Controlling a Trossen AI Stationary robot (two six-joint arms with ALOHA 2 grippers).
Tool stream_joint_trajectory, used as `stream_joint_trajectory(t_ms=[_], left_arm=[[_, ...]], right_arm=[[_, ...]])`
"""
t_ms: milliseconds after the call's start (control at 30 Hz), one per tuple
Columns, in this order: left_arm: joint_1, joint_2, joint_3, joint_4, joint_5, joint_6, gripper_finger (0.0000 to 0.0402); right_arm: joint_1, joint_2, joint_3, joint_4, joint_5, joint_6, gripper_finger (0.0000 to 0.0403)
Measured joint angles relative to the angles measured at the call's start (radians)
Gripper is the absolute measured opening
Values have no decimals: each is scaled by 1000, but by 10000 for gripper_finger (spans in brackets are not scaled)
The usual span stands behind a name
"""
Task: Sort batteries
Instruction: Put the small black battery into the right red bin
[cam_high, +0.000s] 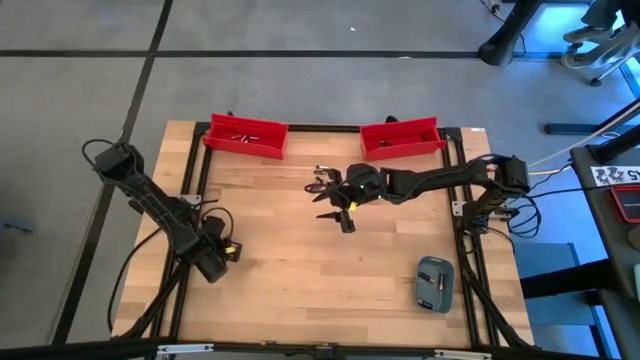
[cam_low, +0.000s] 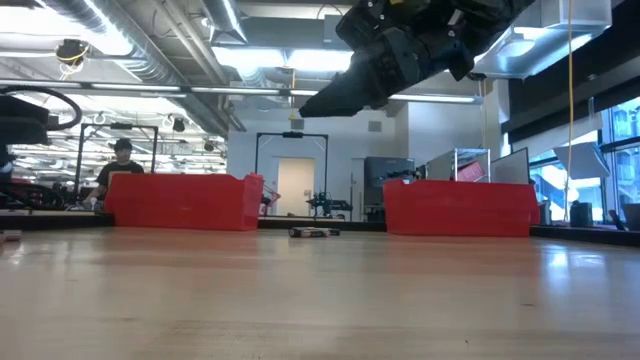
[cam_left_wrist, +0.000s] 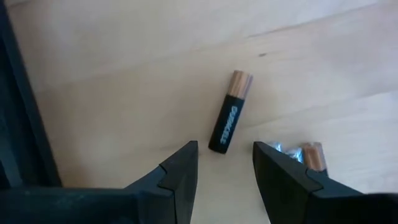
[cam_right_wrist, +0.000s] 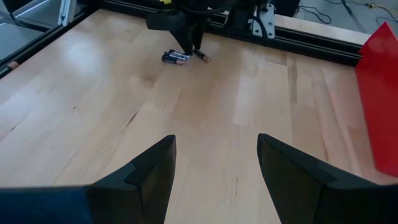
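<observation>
In the left wrist view a black-and-copper battery (cam_left_wrist: 229, 112) lies flat on the wood just ahead of my open left gripper (cam_left_wrist: 224, 147). A second battery (cam_left_wrist: 312, 155) lies beside one finger. My left gripper (cam_high: 226, 250) hangs low near the table's left side. My right gripper (cam_high: 338, 216) is open and raised over the table's middle, high above the wood in the low view (cam_low: 322, 102). A small cluster of batteries (cam_high: 322, 181) lies between it and the far edge, and shows on the wood in the low view (cam_low: 312, 232). The right wrist view shows more batteries (cam_right_wrist: 178, 57) under the left arm.
Two red bins stand along the far edge, one left (cam_high: 246, 136) and one right (cam_high: 401, 138). A grey-blue case (cam_high: 435, 283) lies near the right front corner. Black frame rails (cam_high: 470, 270) run along the table's sides. Bare wood (cam_high: 320, 290) spreads across the near half.
</observation>
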Motion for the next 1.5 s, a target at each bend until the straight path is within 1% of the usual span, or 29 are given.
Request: stream_joint_trajectory(t_ms=[267,400,633,700,767,867,933,1000,1100,1200,1300,1333,1400,1500], left_arm=[[83,-48,1,-19,2,65,143],[119,-49,-2,-32,3,122,143],[161,-55,-68,61,4,183,139],[167,-53,-69,60,8,183,125],[167,-56,-68,61,8,182,102],[167,-61,-69,65,8,184,54],[168,-64,-63,67,-2,191,22],[169,-65,-48,68,-30,207,14],[192,-69,-6,97,-141,247,22],[239,-69,26,114,-260,368,17],[318,-73,43,204,-405,551,11],[353,-75,42,236,-428,637,11],[429,-75,41,336,-435,831,11],[552,-80,41,539,-437,1147,12]], right_arm=[[-24,0,0,0,-13,9,227],[-23,0,0,-1,-10,12,227],[-21,0,0,-3,-7,17,227],[-21,0,0,-4,-7,18,227],[-22,0,0,-16,2,17,227],[-38,-1,0,-48,85,21,227],[-64,-8,0,-65,118,23,227],[-101,-9,0,-77,97,23,227],[-160,-9,-33,-48,-19,24,227],[-208,-8,-92,43,-90,24,227],[-239,-8,-115,110,-101,23,227],[-246,-8,-115,122,-101,18,227],[-256,-8,-115,140,-101,5,227],[-263,-8,-115,183,-99,-31,227]])
